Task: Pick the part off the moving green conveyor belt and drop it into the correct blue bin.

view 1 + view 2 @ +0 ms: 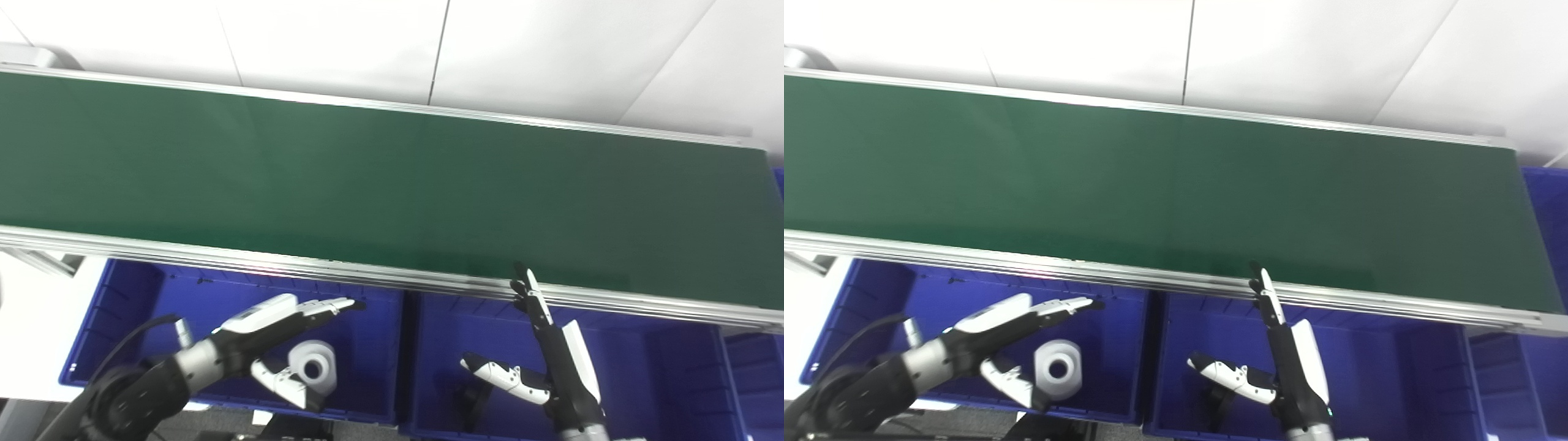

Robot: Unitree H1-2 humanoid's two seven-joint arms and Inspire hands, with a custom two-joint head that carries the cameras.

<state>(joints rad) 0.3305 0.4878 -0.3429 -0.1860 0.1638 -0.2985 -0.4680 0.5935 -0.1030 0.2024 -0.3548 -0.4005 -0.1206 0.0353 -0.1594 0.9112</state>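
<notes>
Looks like a factory-style sorting test cell or robotics lab: long green conveyor belt [380,184] with aluminium side rails [343,275], blue plastic bins [373,343] lined up under its near edge, plain white panelled wall [343,43] behind, nothing domestic.
</notes>
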